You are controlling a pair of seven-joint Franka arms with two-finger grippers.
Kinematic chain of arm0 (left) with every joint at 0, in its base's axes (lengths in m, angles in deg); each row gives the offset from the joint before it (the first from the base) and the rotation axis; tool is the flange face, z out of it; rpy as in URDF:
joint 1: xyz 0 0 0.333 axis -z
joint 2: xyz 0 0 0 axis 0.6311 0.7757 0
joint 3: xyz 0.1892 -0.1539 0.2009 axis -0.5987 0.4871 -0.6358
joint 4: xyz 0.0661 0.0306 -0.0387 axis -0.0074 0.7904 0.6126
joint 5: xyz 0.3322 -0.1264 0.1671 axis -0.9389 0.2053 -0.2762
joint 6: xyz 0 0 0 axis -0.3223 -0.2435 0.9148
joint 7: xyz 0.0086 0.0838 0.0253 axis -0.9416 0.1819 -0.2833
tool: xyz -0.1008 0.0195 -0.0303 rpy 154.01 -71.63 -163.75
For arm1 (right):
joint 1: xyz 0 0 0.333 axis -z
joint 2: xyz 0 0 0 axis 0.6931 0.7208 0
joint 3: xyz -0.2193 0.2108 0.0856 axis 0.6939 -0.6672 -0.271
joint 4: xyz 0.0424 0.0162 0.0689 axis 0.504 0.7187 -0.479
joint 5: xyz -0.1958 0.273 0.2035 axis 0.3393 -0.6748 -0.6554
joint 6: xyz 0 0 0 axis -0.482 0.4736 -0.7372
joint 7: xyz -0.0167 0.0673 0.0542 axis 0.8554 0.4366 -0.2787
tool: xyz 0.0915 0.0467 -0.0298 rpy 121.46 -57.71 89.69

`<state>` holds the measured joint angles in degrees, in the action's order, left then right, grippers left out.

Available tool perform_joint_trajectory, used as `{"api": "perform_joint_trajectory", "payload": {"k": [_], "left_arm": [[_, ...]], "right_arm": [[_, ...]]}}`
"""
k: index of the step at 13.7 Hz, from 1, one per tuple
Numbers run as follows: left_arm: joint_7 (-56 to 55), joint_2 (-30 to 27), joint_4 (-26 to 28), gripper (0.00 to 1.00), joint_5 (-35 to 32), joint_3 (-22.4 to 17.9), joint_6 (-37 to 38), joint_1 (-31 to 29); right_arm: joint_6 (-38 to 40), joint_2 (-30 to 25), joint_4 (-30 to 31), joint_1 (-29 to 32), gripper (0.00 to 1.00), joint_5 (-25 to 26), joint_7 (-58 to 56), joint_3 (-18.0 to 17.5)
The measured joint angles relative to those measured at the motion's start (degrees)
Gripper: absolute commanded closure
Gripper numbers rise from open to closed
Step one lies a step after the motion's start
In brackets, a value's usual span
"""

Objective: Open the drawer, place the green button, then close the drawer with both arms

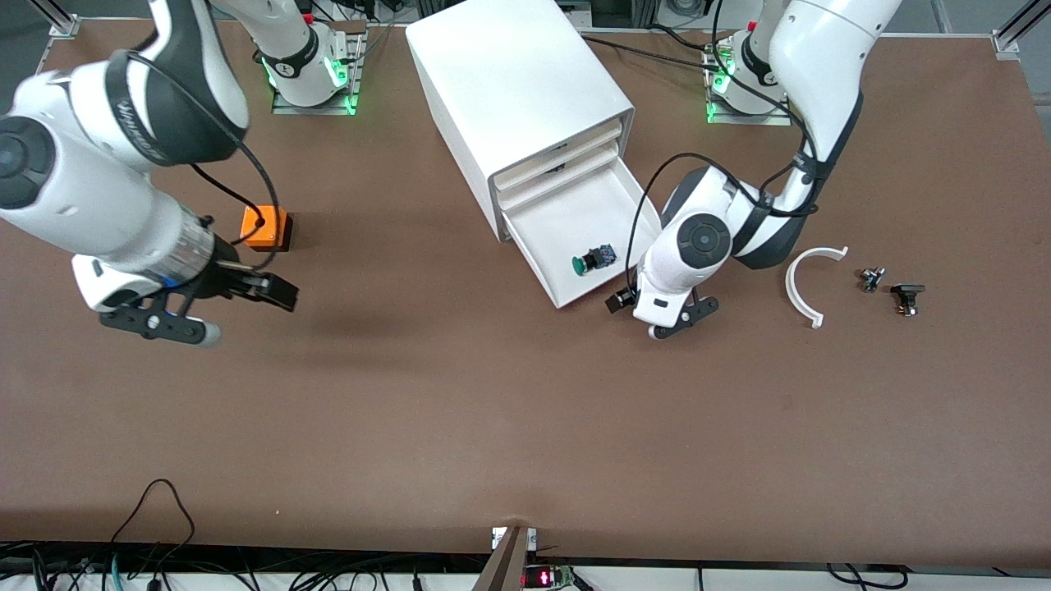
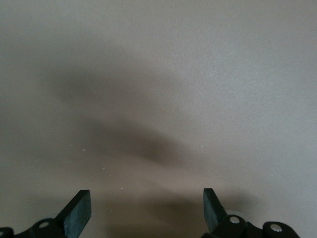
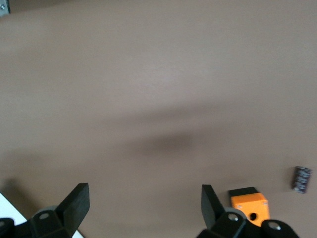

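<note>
The white cabinet (image 1: pixel 517 82) stands at the middle of the table's robot-side edge. Its lowest drawer (image 1: pixel 566 217) is pulled out toward the front camera. The green-capped button (image 1: pixel 593 260) lies on its side inside that drawer, near the drawer's front wall. My left gripper (image 1: pixel 640 318) is open and empty, low over the table beside the drawer's front corner on the left arm's side. The left wrist view shows its open gripper (image 2: pixel 146 208) over bare table. My right gripper (image 1: pixel 246 313) is open and empty over the table near the orange cube (image 1: pixel 265 228), as the right wrist view (image 3: pixel 144 206) shows.
The orange cube also shows in the right wrist view (image 3: pixel 250 208), with a small dark part (image 3: pixel 301 178) near it. A white curved strip (image 1: pixel 809 283) and two small black parts (image 1: pixel 872 279) (image 1: pixel 907 297) lie toward the left arm's end.
</note>
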<state>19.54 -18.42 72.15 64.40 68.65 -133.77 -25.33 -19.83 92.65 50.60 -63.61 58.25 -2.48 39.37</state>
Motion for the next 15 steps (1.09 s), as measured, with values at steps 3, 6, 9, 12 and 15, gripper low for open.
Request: {"api": "perform_joint_trajectory", "payload": {"k": [3, 6, 9, 12, 15], "left_arm": [[-5.1, 1.3, 0.7, 0.00, -3.0, 0.1, -2.3, 2.1], [-5.4, 1.3, 1.1, 0.00, -3.0, 2.0, -2.3, 2.0], [-6.7, 1.3, 2.0, 0.00, -3.0, 5.1, -2.3, 1.9], [-8.2, 1.3, 3.1, 0.00, -3.0, 7.6, -2.3, 2.0], [-8.6, 1.2, 4.4, 0.00, -3.0, 9.3, -2.3, 1.8]], "right_arm": [[0.0, -4.6, 5.2, 0.0, 0.00, 0.3, -5.4, 2.2], [0.0, -8.6, 8.4, 0.0, 0.00, 2.8, -7.1, 2.5], [0.0, -11.1, 10.1, 0.0, 0.00, 4.2, -7.2, 2.5], [0.6, -12.1, 10.6, 0.0, 0.00, 4.3, -7.2, 2.2], [1.4, -12.8, 10.6, 10.3, 0.00, 4.7, -7.2, -8.2]]}}
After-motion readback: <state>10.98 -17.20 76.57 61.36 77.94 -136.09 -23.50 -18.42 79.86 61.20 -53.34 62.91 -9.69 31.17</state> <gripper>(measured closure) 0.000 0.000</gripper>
